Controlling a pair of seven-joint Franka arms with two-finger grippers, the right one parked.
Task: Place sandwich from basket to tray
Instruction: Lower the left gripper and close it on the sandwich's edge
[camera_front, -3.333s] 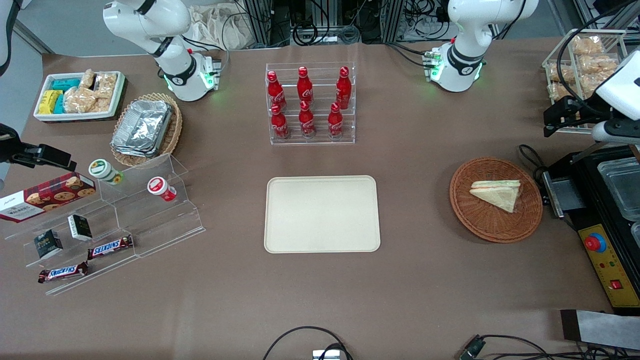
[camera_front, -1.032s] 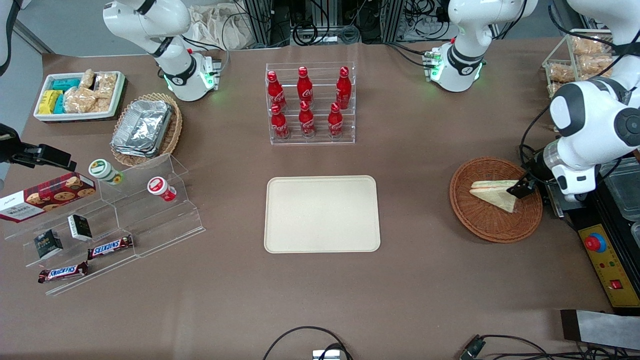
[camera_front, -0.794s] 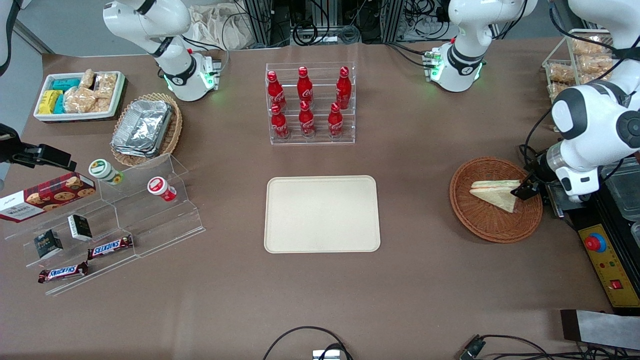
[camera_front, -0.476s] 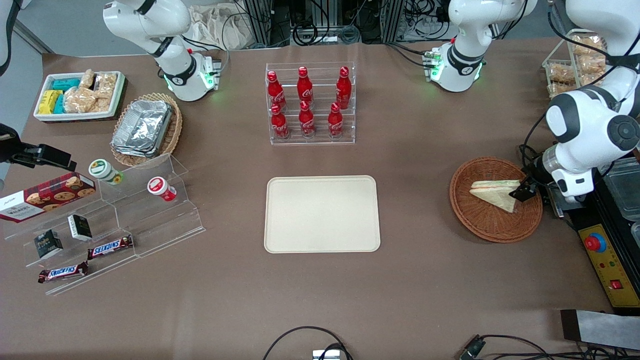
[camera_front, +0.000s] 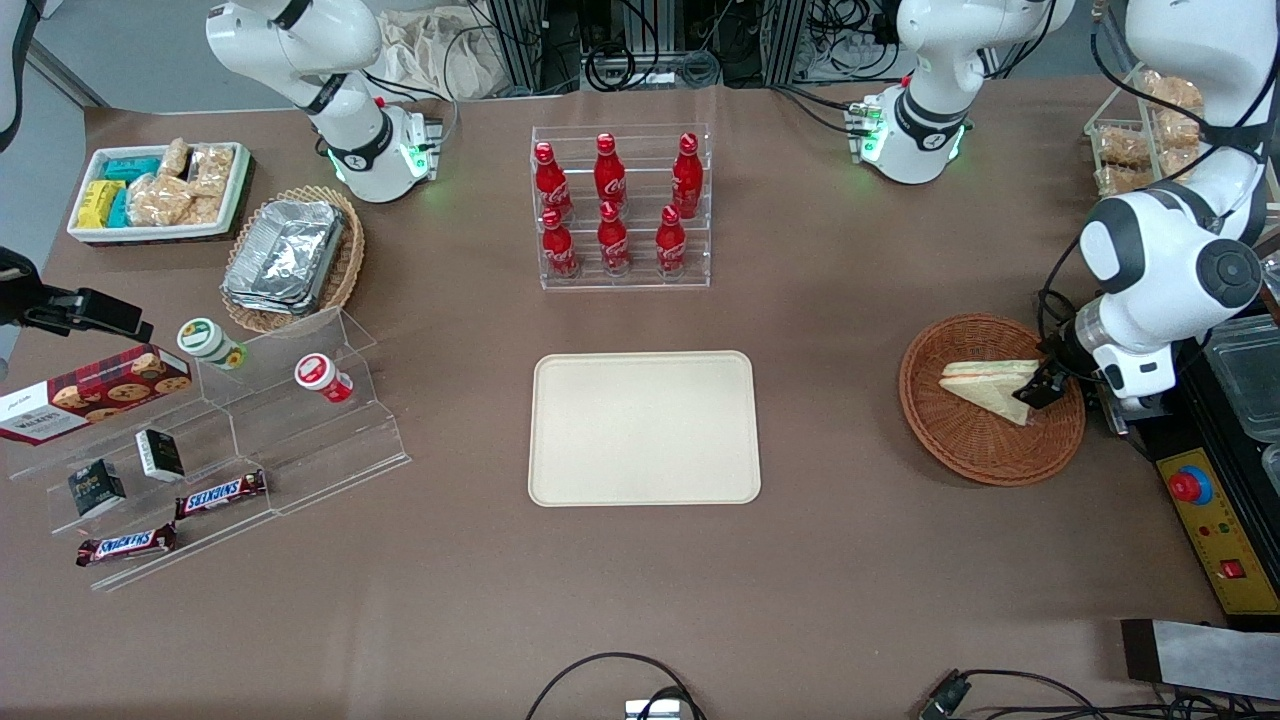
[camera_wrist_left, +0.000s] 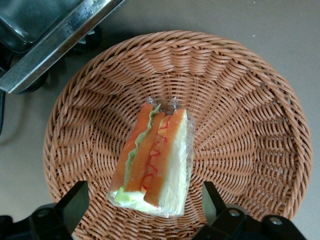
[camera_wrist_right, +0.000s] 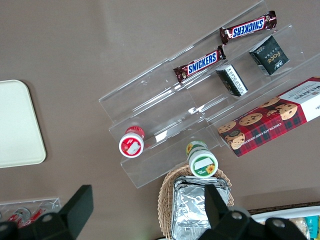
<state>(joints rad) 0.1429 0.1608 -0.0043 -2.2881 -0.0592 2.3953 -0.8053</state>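
The small triangular sandwich (camera_front: 990, 386) of pale bread, wrapped in clear film, is seen lying in the round shallow brown wicker basket (camera_front: 960, 450) toward the working arm's end of the table. In the wrist view the sandwich (camera_wrist_left: 152, 160) is shown with its cut face of orange-red and green filling turned up toward the camera, its long axis running across the woven floor of the basket (camera_wrist_left: 250, 150). In the front view its point is directed toward the camera and its long filled edge lies toward the bottle rack.

The left arm's black two-finger gripper (camera_front: 1040, 385) is held low over the basket at the sandwich's end nearest the working arm. In the wrist view the gripper (camera_wrist_left: 141, 207) is spread wide, one finger (camera_wrist_left: 75, 202) on each side of the sandwich, and nothing is grasped.

The flat beige rectangular tray (camera_front: 644, 428) with rounded corners lies at mid-table, well apart from the basket, with nothing on it. Six red bottles (camera_front: 612, 205) are held in a clear acrylic rack (camera_front: 625, 280).
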